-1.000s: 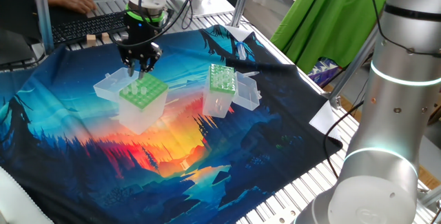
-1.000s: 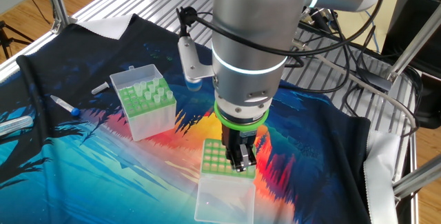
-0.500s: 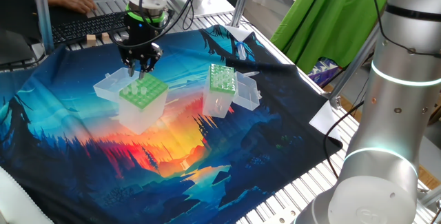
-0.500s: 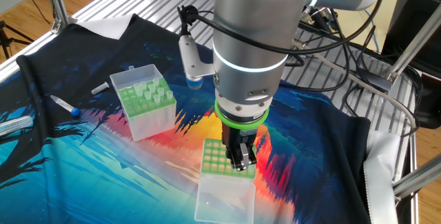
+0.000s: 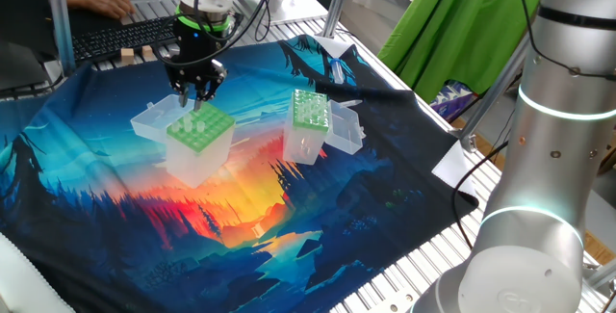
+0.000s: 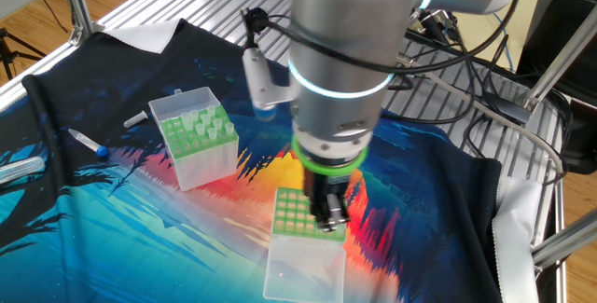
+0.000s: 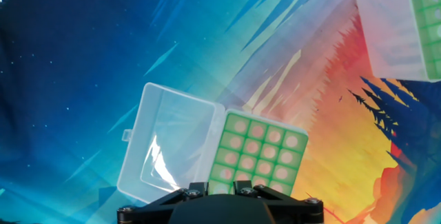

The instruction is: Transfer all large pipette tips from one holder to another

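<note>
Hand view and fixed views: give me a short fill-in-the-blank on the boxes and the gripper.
The two-finger gripper points down over the clear plastic box with a wide-holed light-green top, whose clear lid lies ___. Each row of that top has ___ holes. Green-topped boxes on the colourful printed cloth number ___.
Missing: open, four, two.

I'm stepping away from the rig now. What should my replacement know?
Gripper: points down over the wide-holed box. Whether it is open can't be told; it is not holding a tip.
Wide-holed box: lid open beside it; contents unclear.
Narrow box: stands apart, with several tips upright in it.
Left: check the wide-holed box and move any remaining tips.
</note>
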Robot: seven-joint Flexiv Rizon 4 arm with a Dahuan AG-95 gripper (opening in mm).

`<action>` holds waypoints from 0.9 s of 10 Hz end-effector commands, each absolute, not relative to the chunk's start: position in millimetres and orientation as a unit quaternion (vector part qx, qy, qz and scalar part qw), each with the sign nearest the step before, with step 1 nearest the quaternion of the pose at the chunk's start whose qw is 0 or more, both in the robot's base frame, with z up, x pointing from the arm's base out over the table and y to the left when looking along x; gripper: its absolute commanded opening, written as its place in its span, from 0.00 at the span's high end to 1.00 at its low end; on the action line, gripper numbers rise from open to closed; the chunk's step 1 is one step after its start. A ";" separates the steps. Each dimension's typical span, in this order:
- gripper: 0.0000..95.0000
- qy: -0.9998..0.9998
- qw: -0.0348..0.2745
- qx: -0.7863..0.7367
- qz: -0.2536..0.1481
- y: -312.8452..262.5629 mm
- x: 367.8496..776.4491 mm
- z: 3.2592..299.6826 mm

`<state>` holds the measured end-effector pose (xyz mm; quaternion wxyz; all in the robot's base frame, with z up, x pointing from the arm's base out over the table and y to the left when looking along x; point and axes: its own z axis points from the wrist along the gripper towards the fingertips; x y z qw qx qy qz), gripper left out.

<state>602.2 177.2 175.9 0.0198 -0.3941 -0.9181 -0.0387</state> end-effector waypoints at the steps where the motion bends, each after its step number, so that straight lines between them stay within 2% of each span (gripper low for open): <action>1: 0.80 -0.918 0.019 -0.394 -0.041 177.3 601.0 178.3; 9: 0.80 -0.919 0.006 -0.393 -0.040 180.8 610.3 171.9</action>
